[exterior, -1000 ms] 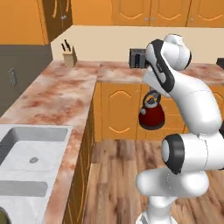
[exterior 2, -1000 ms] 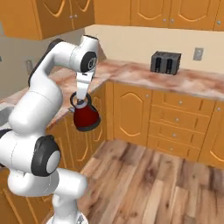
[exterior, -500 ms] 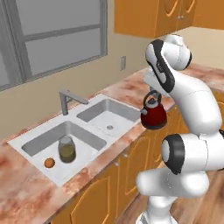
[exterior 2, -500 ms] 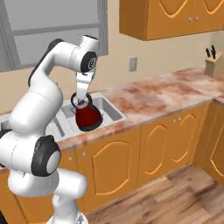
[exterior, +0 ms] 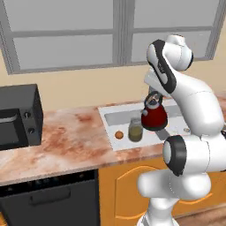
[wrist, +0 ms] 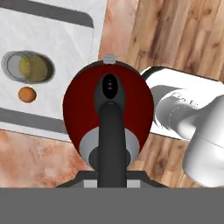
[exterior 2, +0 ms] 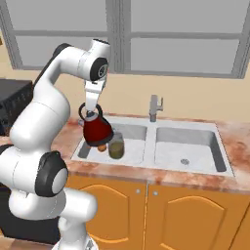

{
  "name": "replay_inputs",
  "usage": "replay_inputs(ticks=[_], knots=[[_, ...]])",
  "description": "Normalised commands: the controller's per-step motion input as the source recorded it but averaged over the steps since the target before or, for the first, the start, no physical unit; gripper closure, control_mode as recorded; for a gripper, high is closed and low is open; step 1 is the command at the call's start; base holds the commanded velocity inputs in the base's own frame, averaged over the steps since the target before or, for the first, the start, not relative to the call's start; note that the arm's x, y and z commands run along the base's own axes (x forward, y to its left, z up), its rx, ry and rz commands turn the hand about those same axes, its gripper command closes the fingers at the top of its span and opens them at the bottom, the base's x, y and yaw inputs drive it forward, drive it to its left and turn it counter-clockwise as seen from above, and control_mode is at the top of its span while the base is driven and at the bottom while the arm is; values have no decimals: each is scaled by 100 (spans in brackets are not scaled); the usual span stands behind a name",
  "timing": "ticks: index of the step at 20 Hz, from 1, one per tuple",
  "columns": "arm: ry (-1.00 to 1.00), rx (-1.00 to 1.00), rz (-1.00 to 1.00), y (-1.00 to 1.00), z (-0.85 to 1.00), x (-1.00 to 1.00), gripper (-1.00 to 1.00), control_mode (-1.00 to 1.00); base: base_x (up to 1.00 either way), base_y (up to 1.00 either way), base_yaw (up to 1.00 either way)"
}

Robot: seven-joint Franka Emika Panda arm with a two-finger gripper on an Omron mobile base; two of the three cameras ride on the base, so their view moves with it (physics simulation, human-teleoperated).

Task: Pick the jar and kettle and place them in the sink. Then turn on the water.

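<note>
My gripper (exterior: 153, 98) (exterior 2: 90, 114) is shut on the black arched handle of the dark-red kettle (exterior: 154, 117) (exterior 2: 96, 129) (wrist: 83, 105), which hangs in the air. In the hand view the kettle sits over the counter's front edge, beside the sink (wrist: 65, 48). The glass jar (exterior: 135, 130) (exterior 2: 116, 145) (wrist: 30, 66) stands upright in the left basin of the grey double sink (exterior: 106, 126) (exterior 2: 150, 141), just past the kettle. The grey faucet (exterior 2: 155, 107) rises behind the divider, and no water runs from it.
A small orange ball (exterior: 118, 134) (wrist: 27, 94) lies in the left basin next to the jar. A black microwave (exterior: 15, 117) stands on the marble counter to the left, above a dark dishwasher front (exterior: 48, 198). Windows line the wall behind the sink.
The whole picture has swung round as the base turned, and the sink now lies straight ahead. The kettle has stayed in the shut gripper at the same height.
</note>
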Motion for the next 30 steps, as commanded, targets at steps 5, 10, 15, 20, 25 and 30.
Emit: replay_inputs(ticks=[5,10,15,20,25,30], knots=[[0,0,0,0,0,0,100,100,-14,-68,49],[0,0,0,0,0,0,100,100,-54,-100,4],[0,0,0,0,0,0,100,100,-2,-100,0],[0,0,0,0,0,0,100,100,39,-91,-6],[0,0,0,0,0,0,100,100,83,-10,-8],[0,0,0,0,0,0,100,100,82,-3,-19]])
